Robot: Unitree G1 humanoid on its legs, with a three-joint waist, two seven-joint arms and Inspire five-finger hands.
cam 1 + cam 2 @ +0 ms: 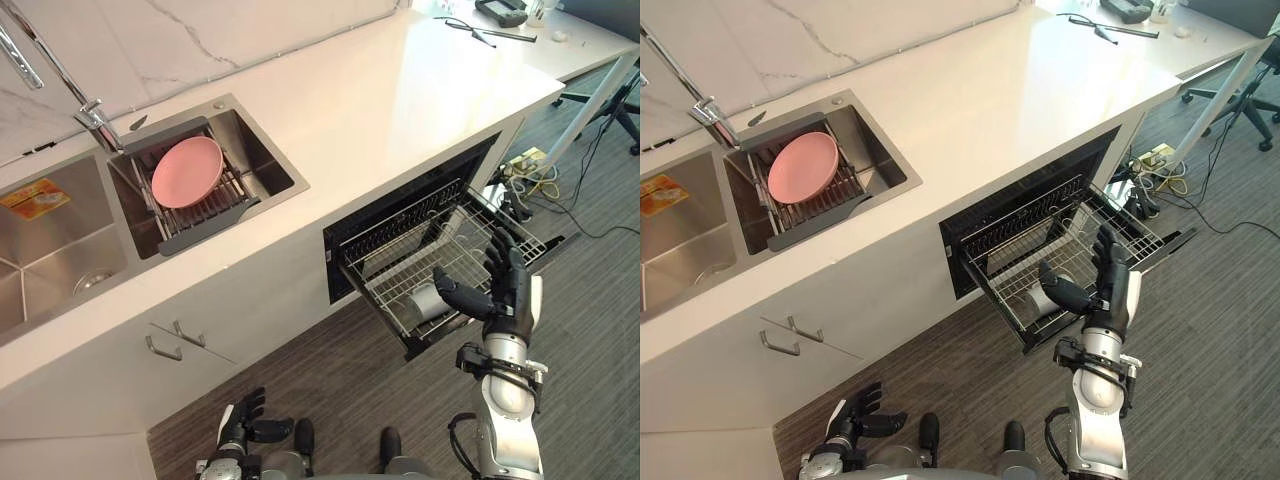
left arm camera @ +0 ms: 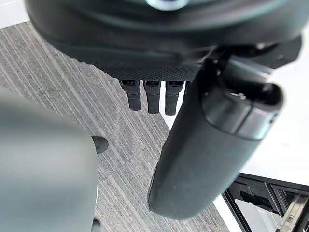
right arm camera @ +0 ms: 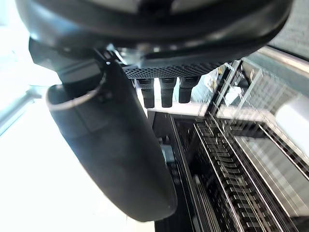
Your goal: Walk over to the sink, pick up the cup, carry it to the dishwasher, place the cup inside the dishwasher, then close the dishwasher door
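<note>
A pale cup lies on its side in the pulled-out wire rack of the open dishwasher, near the rack's front corner. My right hand is held upright just right of the cup, open, with its fingers spread and its thumb reaching toward the cup without touching it. In the right wrist view the right hand's fingers are straight, and the cup shows beyond the rack wires. My left hand hangs low over the floor by the cabinet, open and holding nothing.
A pink plate sits on a drain rack in the sink, with the faucet behind it. The lowered dishwasher door juts out over the floor. Cables and an office chair are at the right.
</note>
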